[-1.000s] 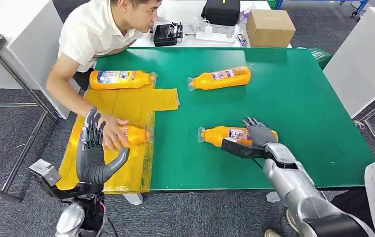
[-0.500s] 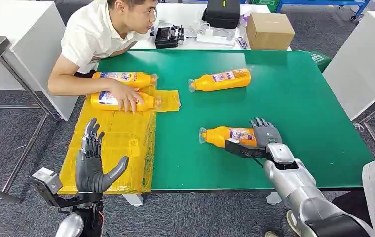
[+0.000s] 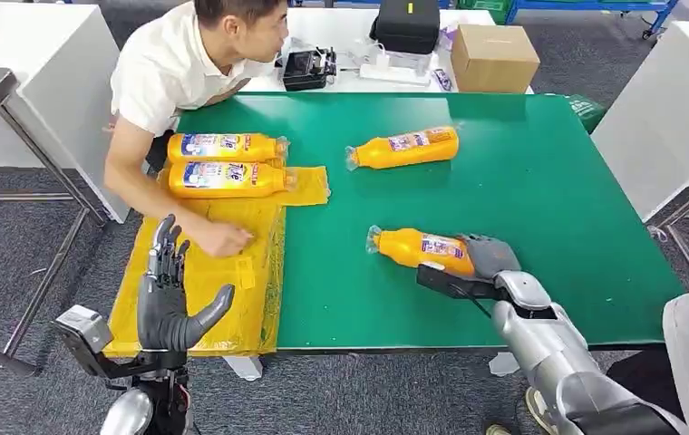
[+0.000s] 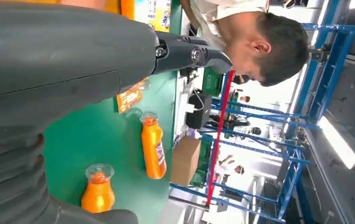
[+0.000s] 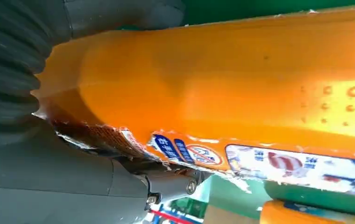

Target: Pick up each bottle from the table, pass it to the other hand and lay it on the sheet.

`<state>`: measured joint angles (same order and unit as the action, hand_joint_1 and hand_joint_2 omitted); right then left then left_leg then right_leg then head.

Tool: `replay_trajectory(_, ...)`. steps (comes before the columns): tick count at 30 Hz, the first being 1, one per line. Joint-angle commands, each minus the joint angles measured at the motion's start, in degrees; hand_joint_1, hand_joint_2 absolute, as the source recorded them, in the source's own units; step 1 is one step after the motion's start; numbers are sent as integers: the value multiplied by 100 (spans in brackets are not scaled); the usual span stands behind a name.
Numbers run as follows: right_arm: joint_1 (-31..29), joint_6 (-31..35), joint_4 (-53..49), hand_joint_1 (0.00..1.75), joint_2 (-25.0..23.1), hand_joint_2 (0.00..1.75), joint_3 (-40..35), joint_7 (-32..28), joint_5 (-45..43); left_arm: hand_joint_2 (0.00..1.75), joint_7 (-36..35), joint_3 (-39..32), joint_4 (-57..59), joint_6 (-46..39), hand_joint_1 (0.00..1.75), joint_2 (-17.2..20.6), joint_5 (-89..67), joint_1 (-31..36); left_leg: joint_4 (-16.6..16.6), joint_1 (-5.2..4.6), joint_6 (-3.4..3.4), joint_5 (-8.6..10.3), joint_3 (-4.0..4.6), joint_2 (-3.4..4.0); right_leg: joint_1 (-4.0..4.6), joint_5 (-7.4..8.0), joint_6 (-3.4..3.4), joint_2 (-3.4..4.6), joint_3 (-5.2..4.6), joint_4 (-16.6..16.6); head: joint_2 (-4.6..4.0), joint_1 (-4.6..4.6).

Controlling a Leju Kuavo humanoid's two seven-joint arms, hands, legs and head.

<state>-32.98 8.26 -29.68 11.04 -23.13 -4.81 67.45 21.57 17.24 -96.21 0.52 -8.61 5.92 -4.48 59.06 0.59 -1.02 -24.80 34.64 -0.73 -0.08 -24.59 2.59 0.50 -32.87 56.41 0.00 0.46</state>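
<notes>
- Right hand (image 3: 489, 257) grips the near orange bottle (image 3: 418, 249) on the green desk (image 3: 540, 181).
- Left hand (image 3: 170, 294) hovers upright, fingers spread, holding nothing, by the yellow sheet (image 3: 223, 272).

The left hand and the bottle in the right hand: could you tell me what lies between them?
In the head view, between the left hand and that bottle lie the yellow sheet's near edge, then bare green table.

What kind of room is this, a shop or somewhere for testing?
Most likely a robotics test lab or workshop: a green work table laid with bottles, blue metal racking behind, and electronics and a cardboard box on a side table.
</notes>
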Motion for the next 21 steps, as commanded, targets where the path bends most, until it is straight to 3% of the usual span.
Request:
replay_trajectory(1, 894, -304, 402, 175, -171, 175, 850, -1380, -1172, 175, 35, 48, 469, 38, 0, 188, 110, 300, -28, 5, 7, 13, -9, -36, 5, 2, -8, -46, 22, -29, 0, 0)
replay_trajectory(6, 1205, -766, -657, 175, -710, 175, 1034, -2542, -2370, 175, -211, 106, 674, 347, 0, 127, 736, 260, -29, 10, 8, 6, -12, -6, 10, 4, -11, -15, 21, -31, 0, 5)
replay_trajectory(10, 1583, -995, -2458, 175, -1114, 175, 689, -2691, -3378, 175, -351, 273, 890, 290, 0, 27, 981, 210, -12, 9, 25, -24, -23, 93, 9, 16, -28, 100, 58, -6, 0, 2)
replay_trajectory(13, 1717, -1061, -3280, 175, -1343, 175, 395, -2628, -4016, 175, -675, 588, 1248, 577, 0, 49, 1369, 238, -15, 6, 30, -11, -11, 75, 7, 16, -32, 78, 41, -2, 0, 2)
replay_trajectory(15, 1686, -1088, -3400, 175, -1453, 175, 207, -2668, -4274, 175, -987, 811, 1532, 876, 0, 148, 1929, 257, -13, 6, 29, -6, 13, 75, 6, 13, -33, 75, 19, 7, 0, -2)
replay_trajectory(21, 1465, -1074, -3172, 175, -1606, 175, -203, -2766, -4634, 175, -941, 1245, 1894, 1003, 0, 365, 2180, 437, -15, 9, 33, 8, 70, 61, 11, 12, -29, 64, -29, 16, 0, 0)
